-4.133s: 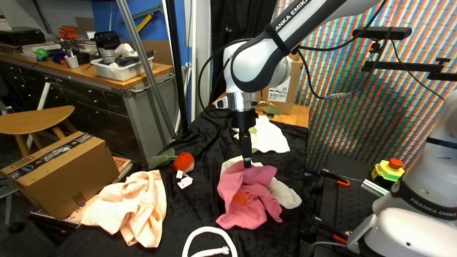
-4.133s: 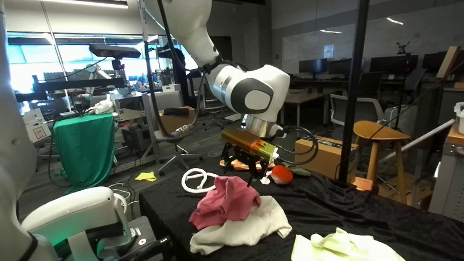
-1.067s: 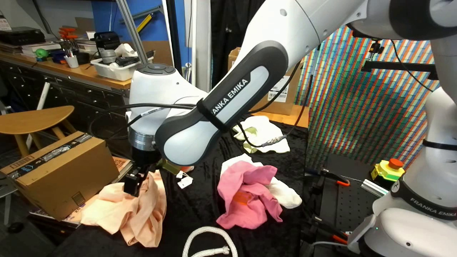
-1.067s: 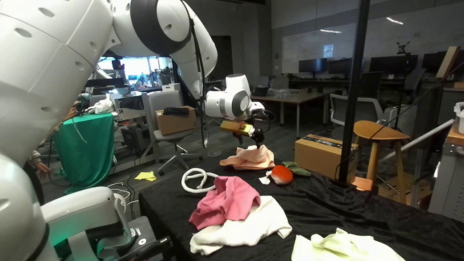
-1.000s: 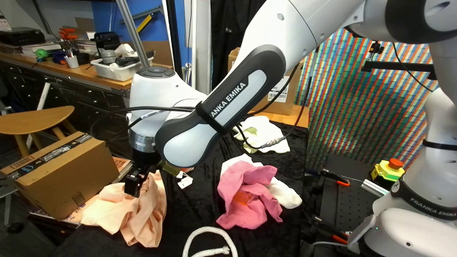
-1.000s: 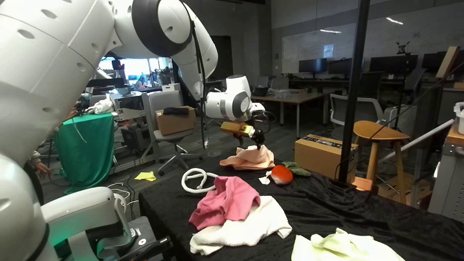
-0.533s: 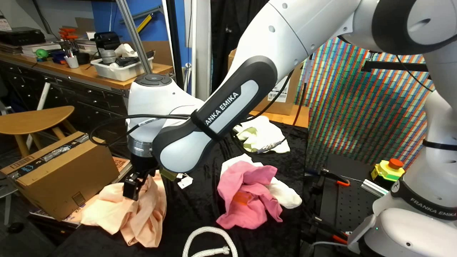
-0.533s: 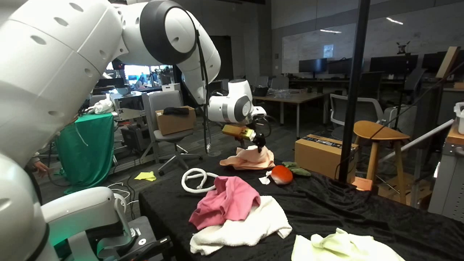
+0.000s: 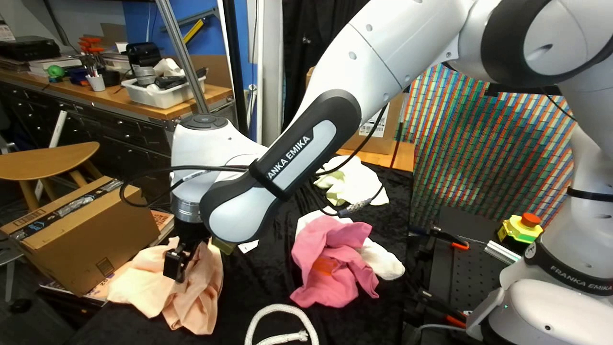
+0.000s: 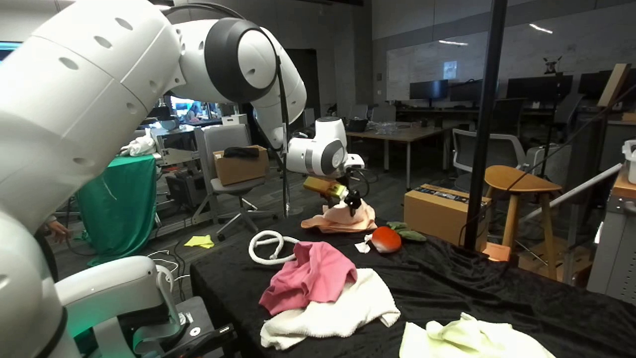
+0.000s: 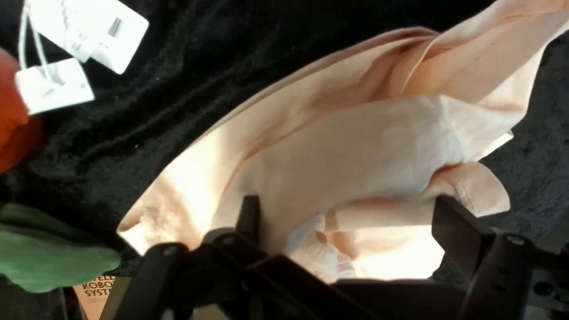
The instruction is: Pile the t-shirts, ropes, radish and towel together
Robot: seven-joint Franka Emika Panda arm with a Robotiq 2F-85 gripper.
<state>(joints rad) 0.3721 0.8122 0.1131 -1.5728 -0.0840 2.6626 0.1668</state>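
The black cover (image 10: pixel 447 281) has velvet's crushed sheen. The peach cloth (image 11: pixel 338 149) looks smooth and matt, the pink cloth (image 10: pixel 313 276) soft and dull, the white towel (image 10: pixel 348 308) rough and fluffy. I can make out coarse braiding in the rope (image 9: pixel 282 308). The radish (image 10: pixel 386 239) looks like plush, its tags (image 11: pixel 55 86) smooth paper. The arm (image 9: pixel 368 55) seems smooth plastic, its collar (image 9: pixel 187 210) shiny metal, the gripper (image 11: pixel 349 218) matt. On the left, the box (image 9: pixel 91 239) is dull cardboard, its tape (image 9: pixel 72 208) glossy, the stool (image 9: pixel 48 159) smooth wood.
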